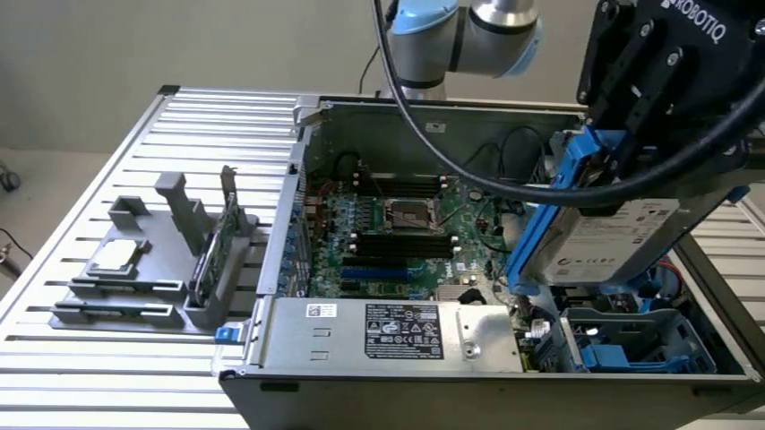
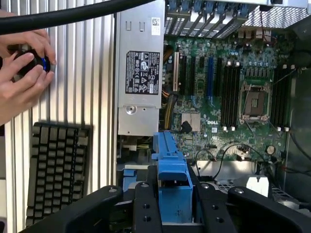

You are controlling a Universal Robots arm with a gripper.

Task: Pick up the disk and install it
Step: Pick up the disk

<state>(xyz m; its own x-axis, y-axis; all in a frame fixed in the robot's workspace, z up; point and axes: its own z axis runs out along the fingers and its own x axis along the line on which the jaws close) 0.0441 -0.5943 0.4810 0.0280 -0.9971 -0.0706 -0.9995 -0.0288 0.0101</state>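
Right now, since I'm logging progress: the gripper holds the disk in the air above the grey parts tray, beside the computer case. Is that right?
No. The gripper does hold the disk in the air, but above the open computer case, not the grey parts tray, which lies at the exterior view's left. The exterior view shows this.

A Universal Robots arm point(image 1: 496, 27) shows rounded silver-grey joint housings capped in pale blue plastic, with a thick, glossy black cable point(image 1: 436, 134) trailing alongside it. The matte black pincer point(image 2: 177, 189) has a boxy body bearing the white lettering ROBOTIQ point(image 1: 693, 20). In the wrist view, its black fingers point(image 2: 146, 208) appear as flat, angular bars with chamfered edges, each dotted with small round screw heads point(image 2: 144, 200) and flanked by broader black outer links point(image 2: 82, 213).
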